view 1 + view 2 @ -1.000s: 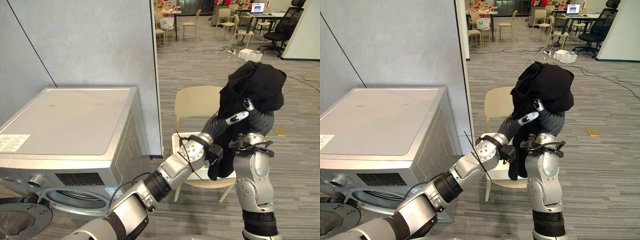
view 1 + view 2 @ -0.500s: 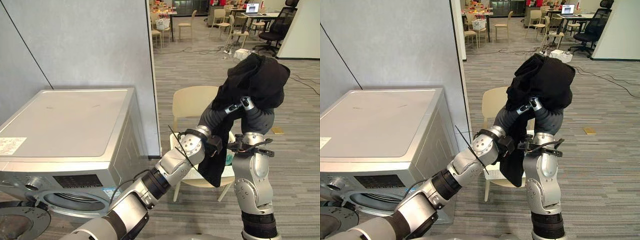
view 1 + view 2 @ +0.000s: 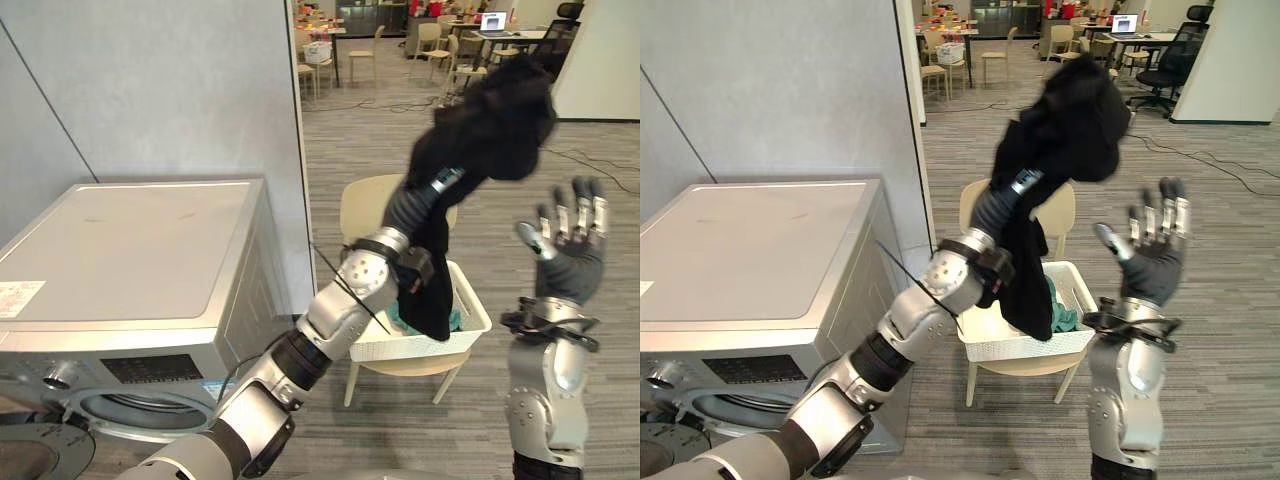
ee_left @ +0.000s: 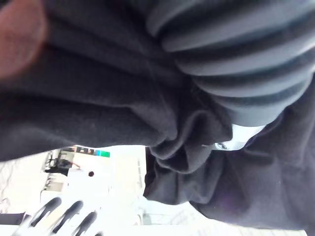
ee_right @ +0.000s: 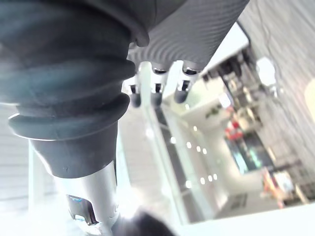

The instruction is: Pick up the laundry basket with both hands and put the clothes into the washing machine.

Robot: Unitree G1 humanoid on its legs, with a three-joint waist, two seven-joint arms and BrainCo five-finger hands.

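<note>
A beige chair (image 3: 368, 206) stood on the grey striped carpet floor (image 3: 350, 135), just beside a tall grey partition wall (image 3: 170, 90). Far behind, a laptop (image 3: 492, 19) sat open on a table (image 3: 470, 29), with more beige chairs (image 3: 366, 54) and a black office chair (image 3: 1169, 62) around it.

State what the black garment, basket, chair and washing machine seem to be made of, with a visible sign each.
Black garment: soft matt cloth; it folds and hangs limp.
Basket: probably white plastic; stiff walls with small holes.
Chair: pale smooth shell, plastic or plywood, unclear.
Washing machine: apparently silver-grey painted metal; flat top with dull sheen.
</note>
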